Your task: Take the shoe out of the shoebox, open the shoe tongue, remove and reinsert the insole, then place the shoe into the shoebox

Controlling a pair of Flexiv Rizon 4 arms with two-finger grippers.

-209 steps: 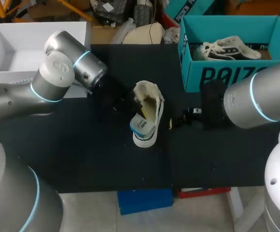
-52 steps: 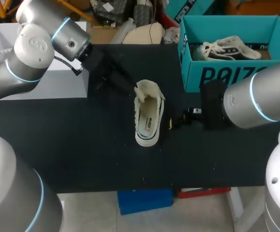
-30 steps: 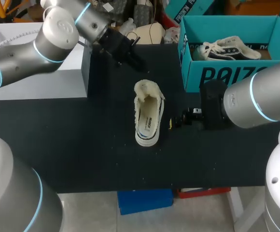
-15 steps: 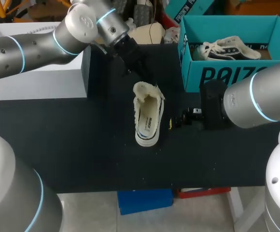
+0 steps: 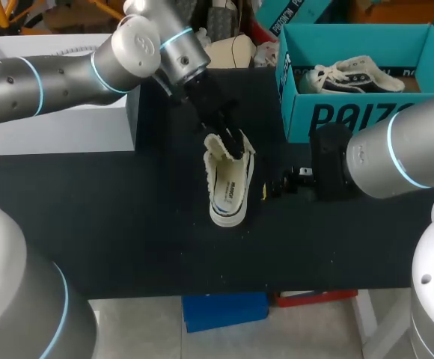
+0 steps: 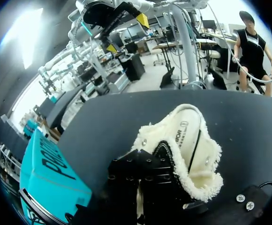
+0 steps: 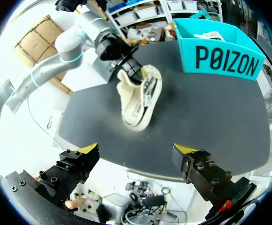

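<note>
On the black tabletop (image 5: pixel 127 224), a white fleece-lined shoe (image 5: pixel 228 187) lies mid-table, w/ the teal cardboard shoebox (image 5: pixel 337 112) at its 1 o'clock. My L gripper (image 5: pixel 230 142) is at the shoe's 12 o'clock end; grip state can't tell. My R gripper (image 7: pixel 138 149) waits at 3 o'clock, fingers released, spread wide.

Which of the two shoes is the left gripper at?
The fleece-lined shoe on the table, left gripper at its tongue. The other shoe lies inside the teal shoebox.

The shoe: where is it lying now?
In the head view the shoe lies on the table, left of the teal shoebox, with the left gripper at its far end.
</note>
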